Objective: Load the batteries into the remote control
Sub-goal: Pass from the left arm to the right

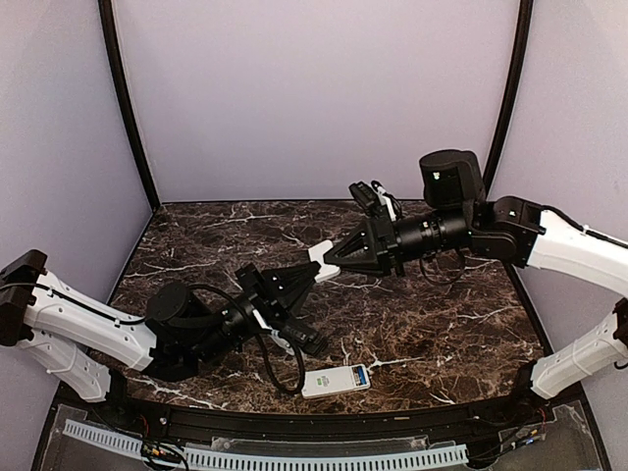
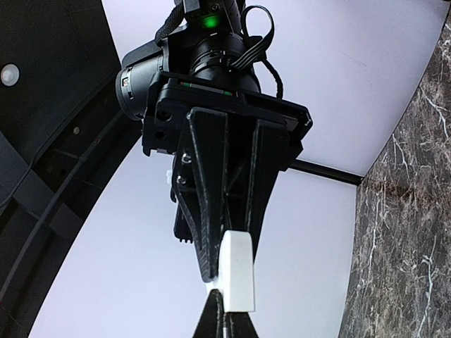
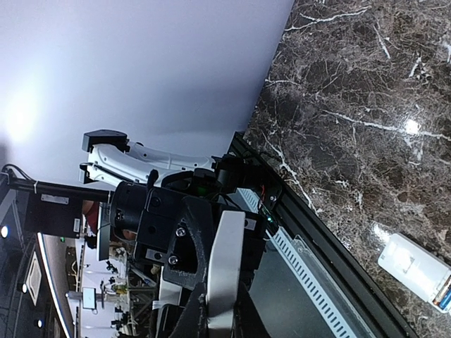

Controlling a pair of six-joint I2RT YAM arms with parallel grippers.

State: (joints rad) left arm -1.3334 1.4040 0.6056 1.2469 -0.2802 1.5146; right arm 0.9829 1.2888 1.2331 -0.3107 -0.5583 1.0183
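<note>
The white remote control [image 1: 334, 382] lies flat near the table's front edge, with the blue of the batteries [image 1: 363, 374] at its right end. In the right wrist view the remote control [image 3: 412, 266] and the blue batteries [image 3: 444, 296] appear at the lower right. Above the table's middle, a small white cover piece [image 1: 323, 259] hangs between both grippers. My left gripper [image 1: 310, 274] is shut on its left side and my right gripper [image 1: 333, 257] is shut on its right side. The cover piece [image 2: 237, 271] stands edge-on above my left gripper [image 2: 224, 315]. It also rises from my right gripper [image 3: 215, 318] as a grey-white cover piece [image 3: 225, 264].
The dark marble table [image 1: 432, 324] is ringed by pale walls. A black rail and a white slotted strip [image 1: 294, 457] run along the near edge. The left arm's cable [image 1: 280, 368] loops down close to the remote.
</note>
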